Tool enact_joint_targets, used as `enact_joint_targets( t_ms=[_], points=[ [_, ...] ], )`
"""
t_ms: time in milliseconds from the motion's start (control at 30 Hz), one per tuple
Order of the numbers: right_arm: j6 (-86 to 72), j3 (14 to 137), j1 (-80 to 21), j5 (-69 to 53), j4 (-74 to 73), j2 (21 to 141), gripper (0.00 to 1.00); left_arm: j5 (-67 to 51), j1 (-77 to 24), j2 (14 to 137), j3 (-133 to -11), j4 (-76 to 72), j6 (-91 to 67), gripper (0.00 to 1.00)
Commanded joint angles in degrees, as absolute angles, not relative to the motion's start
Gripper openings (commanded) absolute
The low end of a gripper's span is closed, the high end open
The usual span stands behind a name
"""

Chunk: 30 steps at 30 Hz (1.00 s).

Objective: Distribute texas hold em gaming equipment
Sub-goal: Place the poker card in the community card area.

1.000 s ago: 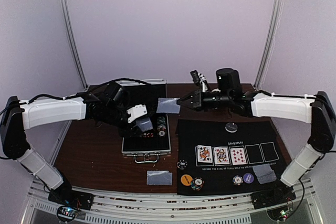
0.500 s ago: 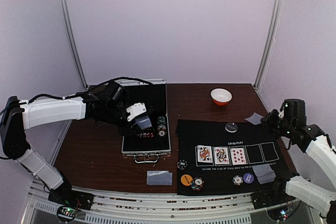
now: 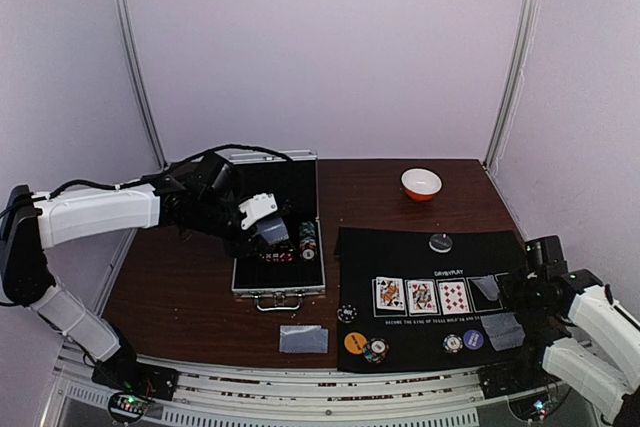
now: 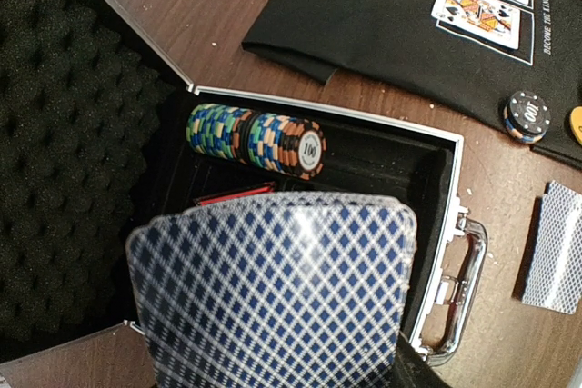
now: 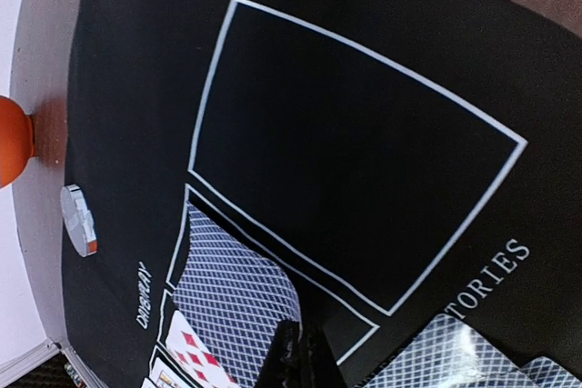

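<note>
Mat [image 3: 400, 252]: right gripper [image 5: 298, 361] pinches card [image 5: 232, 293] low over it, beside face-up trio [image 3: 421, 296]. Risk: a skewed release overlaps them.
Case [image 3: 278, 287]: open. Left gripper [image 3: 268, 227] clamps deck [image 4: 273, 297] above. Risk: slack grip spills cards onto chips [image 4: 259, 138].
</note>
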State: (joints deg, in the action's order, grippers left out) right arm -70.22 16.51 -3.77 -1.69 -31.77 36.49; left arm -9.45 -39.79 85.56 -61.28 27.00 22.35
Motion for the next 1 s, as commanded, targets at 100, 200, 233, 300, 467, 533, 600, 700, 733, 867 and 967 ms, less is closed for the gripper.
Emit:
enact_joint_targets(
  t_ms=[100,200,233,300,467,533,600,700,733,867,967],
  points=[
    [-77.01,14.69,-3.60,0.28,-36.47,34.83,0.00,-10.41,-39.44,84.21,-61.61,24.96,21.88,0.50],
    [-77.81,13.49,-3.61,-0.44,-35.73,34.60,0.00,-10.41,-39.41,84.20,-61.62,25.03,21.88,0.50],
    [-78.35,13.10,-3.67,-0.79,-35.40,34.46,0.00,-10.34,-39.43,84.20,-61.55,24.97,21.96,0.50],
    [-79.68,12.02,-3.73,-1.75,-34.06,33.80,0.00,-10.17,-39.42,84.20,-61.52,24.97,21.95,0.50],
    [-81.82,10.56,-3.69,-3.01,-32.59,31.91,0.04,-10.19,-39.42,84.35,-61.52,24.97,22.06,0.50],
    [-81.70,10.82,-3.69,-2.91,-32.21,31.51,0.05,-10.12,-39.40,84.37,-61.53,25.00,22.06,0.50],
    [-81.31,11.02,-3.65,-2.82,-31.44,31.67,0.05,-10.15,-39.46,84.29,-61.53,25.00,22.06,0.50],
    [-81.70,10.48,-3.69,-3.88,-29.23,32.78,0.09,-10.09,-39.44,84.25,-61.45,24.96,22.15,0.50],
    [-81.95,10.43,-3.67,-4.29,-28.75,33.29,0.11,-10.04,-39.42,84.21,-61.44,24.97,22.15,0.50],
    [-82.01,11.36,-3.65,-3.60,-28.76,34.26,0.16,-10.05,-39.39,84.11,-61.37,25.01,22.19,0.50],
    [-82.02,12.87,-3.65,-2.51,-30.50,34.13,0.20,-10.09,-39.33,84.20,-61.43,24.96,22.15,0.50]
  ],
)
